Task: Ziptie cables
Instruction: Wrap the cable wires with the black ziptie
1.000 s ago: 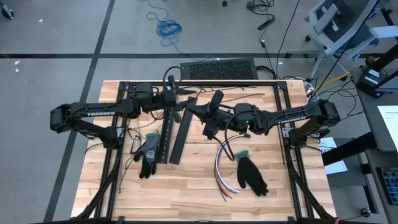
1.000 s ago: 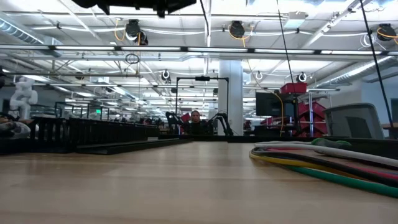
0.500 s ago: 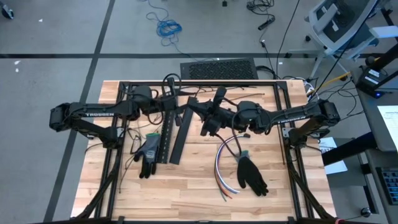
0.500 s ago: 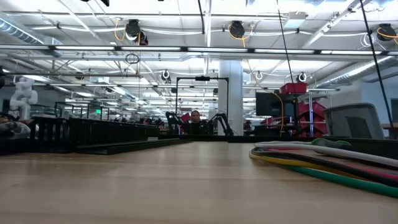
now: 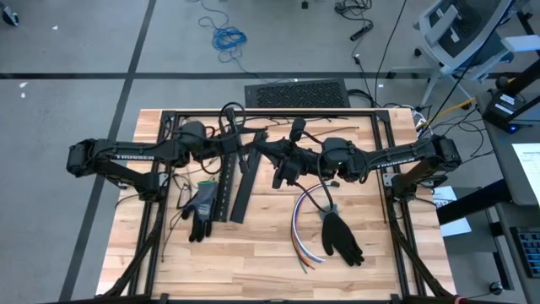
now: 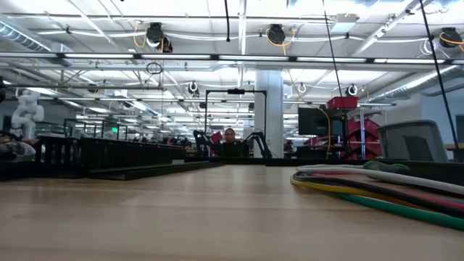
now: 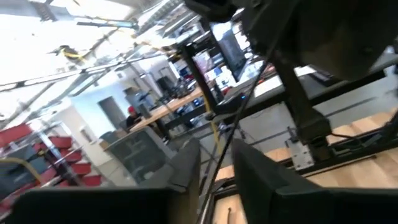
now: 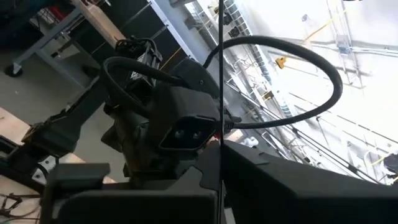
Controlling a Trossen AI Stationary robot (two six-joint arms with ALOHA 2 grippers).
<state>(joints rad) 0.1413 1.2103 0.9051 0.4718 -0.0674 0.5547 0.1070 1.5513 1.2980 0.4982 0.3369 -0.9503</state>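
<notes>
Cables, two gloves, two strips

The right gripper has its two dark fingers pressed together on a thin black strand that runs straight up. Just beyond, the left arm's wrist camera housing faces it, looped by a thick black cable.

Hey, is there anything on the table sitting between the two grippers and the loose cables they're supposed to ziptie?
Nothing visible. The left gripper and right gripper meet raised at the table's back-centre; the cables lie front-right, with a black glove beside them, not between.
</notes>
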